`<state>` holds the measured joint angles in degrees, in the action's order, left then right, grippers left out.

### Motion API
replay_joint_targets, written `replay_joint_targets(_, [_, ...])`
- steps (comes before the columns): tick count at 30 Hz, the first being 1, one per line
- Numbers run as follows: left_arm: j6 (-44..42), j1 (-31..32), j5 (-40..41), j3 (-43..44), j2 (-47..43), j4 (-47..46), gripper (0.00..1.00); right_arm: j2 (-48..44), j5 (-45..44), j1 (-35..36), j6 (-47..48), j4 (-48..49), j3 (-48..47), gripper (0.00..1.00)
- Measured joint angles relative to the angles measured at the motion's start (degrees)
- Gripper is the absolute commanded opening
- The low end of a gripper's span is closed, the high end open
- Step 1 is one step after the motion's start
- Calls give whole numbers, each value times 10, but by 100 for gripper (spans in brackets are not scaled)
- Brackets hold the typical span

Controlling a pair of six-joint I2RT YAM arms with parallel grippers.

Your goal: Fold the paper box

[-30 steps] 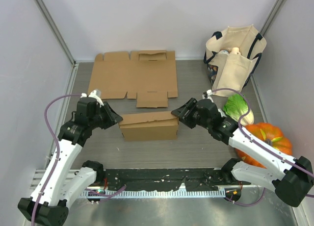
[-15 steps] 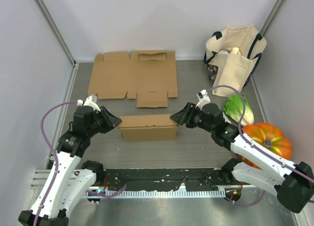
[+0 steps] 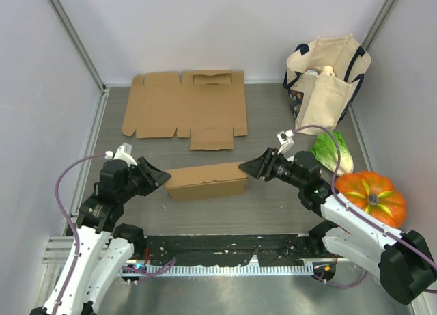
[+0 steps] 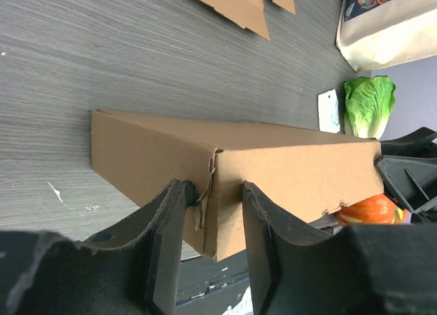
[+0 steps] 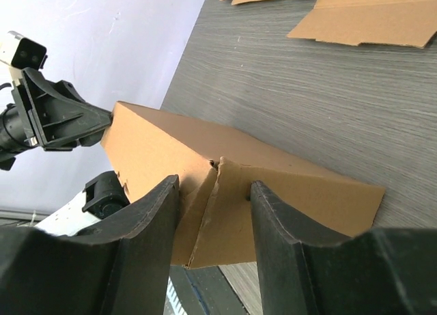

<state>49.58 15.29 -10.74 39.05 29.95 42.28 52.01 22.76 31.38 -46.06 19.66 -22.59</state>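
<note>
The paper box [image 3: 206,181] was matt brown cardboard, rough and a little frayed along its folded edge. My fingers [image 4: 166,241] were matt black plastic, faintly grainy. The counter [image 3: 266,124] showed a dull grey wood grain. The tote bag [image 3: 326,89] was cream cloth and the pumpkin [image 3: 384,197] glossy.
</note>
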Motion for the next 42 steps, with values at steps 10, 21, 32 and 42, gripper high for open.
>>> replay_joint_targets(10, [33,0,0,-26,-26,-25,24,-27,85,-39,-30,65,56,9])
replay_joint_targets(21, [62,-2,5,-54,-57,-54,19,-36,92,-42,-21,105,83,46])
replay_joint_targets(32, [67,-3,7,-47,-17,-75,16,-35,129,-40,27,-118,-15,60])
replay_joint_targets(42, [67,-3,-4,-44,-20,-60,15,-13,133,-65,-31,27,49,11])
